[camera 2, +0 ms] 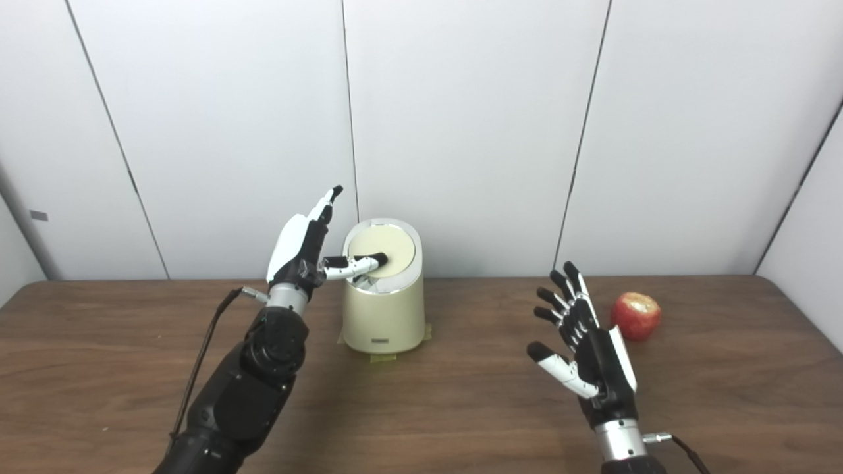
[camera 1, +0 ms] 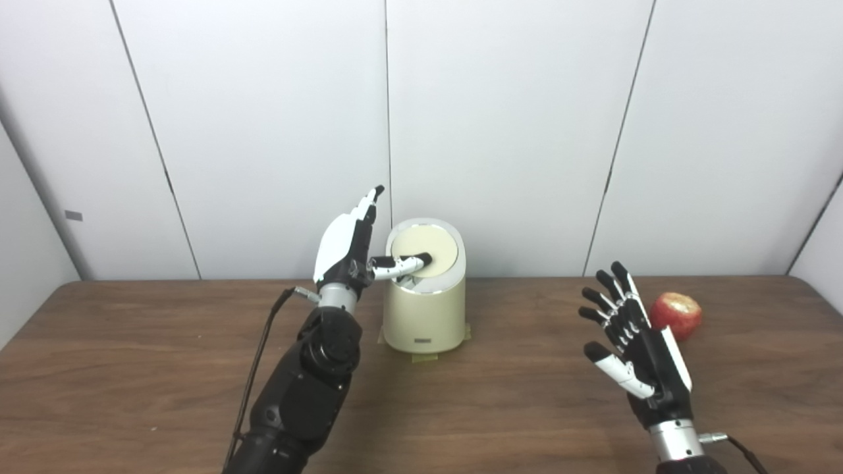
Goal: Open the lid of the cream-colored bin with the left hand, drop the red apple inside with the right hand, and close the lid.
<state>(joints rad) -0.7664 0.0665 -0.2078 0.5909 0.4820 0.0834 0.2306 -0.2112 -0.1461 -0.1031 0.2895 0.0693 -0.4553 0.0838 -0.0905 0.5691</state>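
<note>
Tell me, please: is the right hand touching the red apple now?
Apart. In the right eye view, a strip of brown table shows between the right hand's fingers and the red apple; the hand is open, fingers spread.

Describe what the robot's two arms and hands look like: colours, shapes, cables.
Both arms are bulky, glossy black shells ending in a silver metal wrist ring. The left hand and right hand have white back plates over black frames, with slim fingers in black and white segments tipped black. A thin black cable plugs into the left wrist and runs down along the arm; a similar cable leaves the right wrist.
</note>
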